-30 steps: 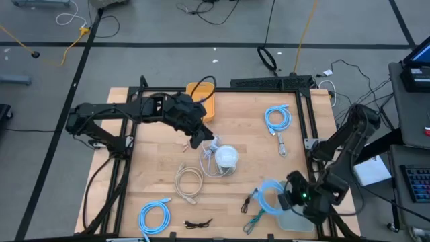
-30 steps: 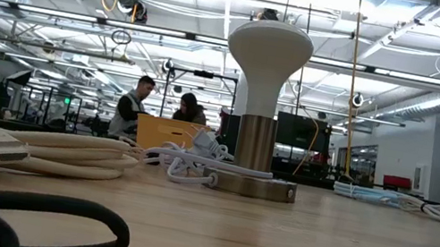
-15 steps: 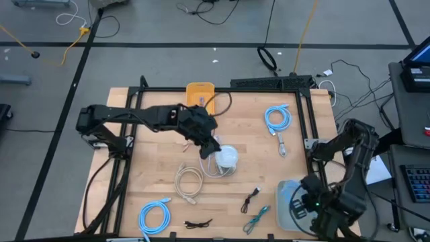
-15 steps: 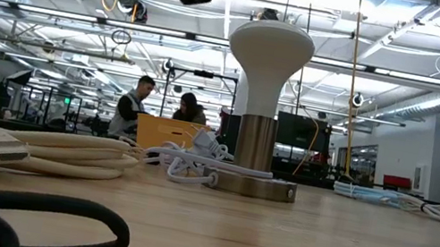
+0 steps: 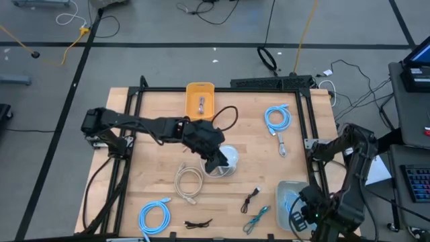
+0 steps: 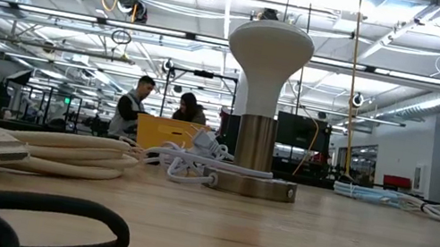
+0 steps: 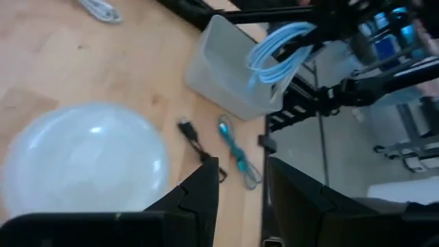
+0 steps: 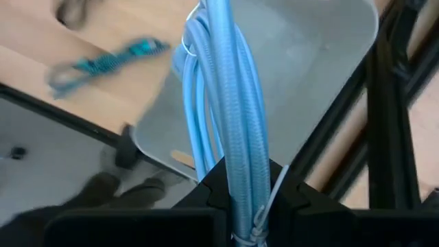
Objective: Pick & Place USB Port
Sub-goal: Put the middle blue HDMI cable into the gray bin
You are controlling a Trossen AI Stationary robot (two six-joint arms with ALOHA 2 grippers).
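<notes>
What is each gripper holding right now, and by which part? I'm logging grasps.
The right gripper pinches a coiled light-blue cable at the bundle's end, hanging it over the clear bin. The left gripper, above the white lamp, holds nothing.

The table holds three light-blue cable coils: one near the front left corner [image 5: 154, 216], one toward the back right [image 5: 277, 118], and one hanging from the right gripper over the clear bin [image 8: 223, 130] at the front right corner. There are two bins, that clear bin [image 5: 285, 191] and an orange one [image 5: 200, 101] at the back edge, plus one white-domed lamp [image 5: 227, 157] near the middle. One beige cable [image 5: 189, 181], one teal cable [image 5: 256, 218] and two small black cables [image 5: 252, 197] [image 5: 197, 223] also lie toward the front edge.
</notes>
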